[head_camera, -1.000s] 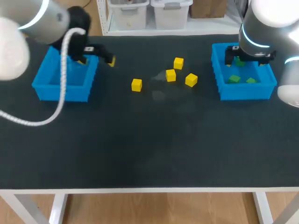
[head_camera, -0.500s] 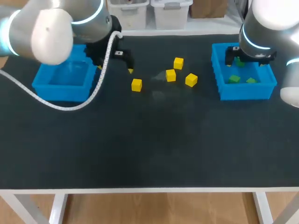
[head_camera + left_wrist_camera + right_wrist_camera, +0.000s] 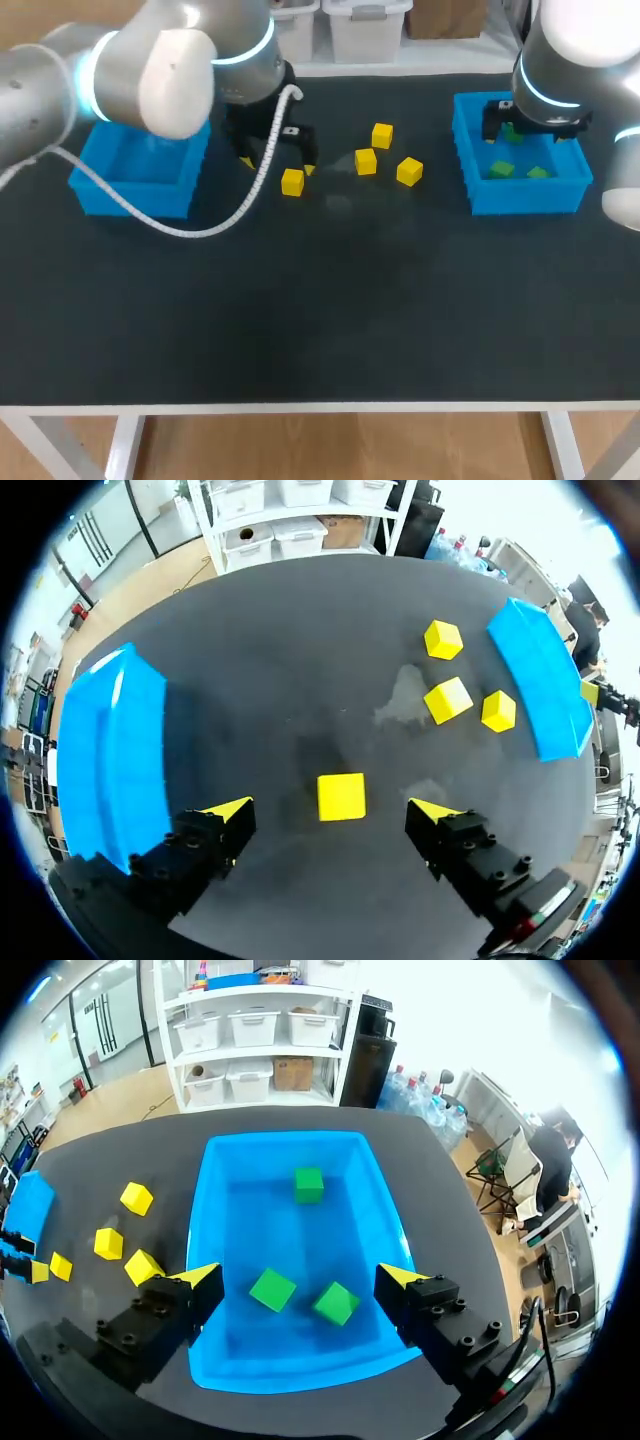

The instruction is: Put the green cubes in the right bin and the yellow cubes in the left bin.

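Note:
Four yellow cubes lie mid-table: one (image 3: pixel 292 181) nearest the left bin (image 3: pixel 140 170), three more (image 3: pixel 365 161) (image 3: pixel 382 135) (image 3: pixel 409 171) to its right. My left gripper (image 3: pixel 277 165) hangs open over that nearest cube (image 3: pixel 341 796), which lies on the table between its spread fingers, untouched. Over the right bin (image 3: pixel 520 190) my right gripper (image 3: pixel 300 1278) is open and empty. Three green cubes (image 3: pixel 309 1184) (image 3: pixel 272 1288) (image 3: pixel 336 1302) lie in the bin below it.
The left bin (image 3: pixel 105 750) lies beside my left gripper, and nothing shows inside it. The other three yellow cubes (image 3: pixel 448 699) sit ahead of the gripper, toward the right bin (image 3: pixel 545 675). The dark table mat (image 3: pixel 330 300) stretches to the front edge.
My left arm has swung right, from over the left bin to above the nearest yellow cube. The right arm has stayed still over the right bin.

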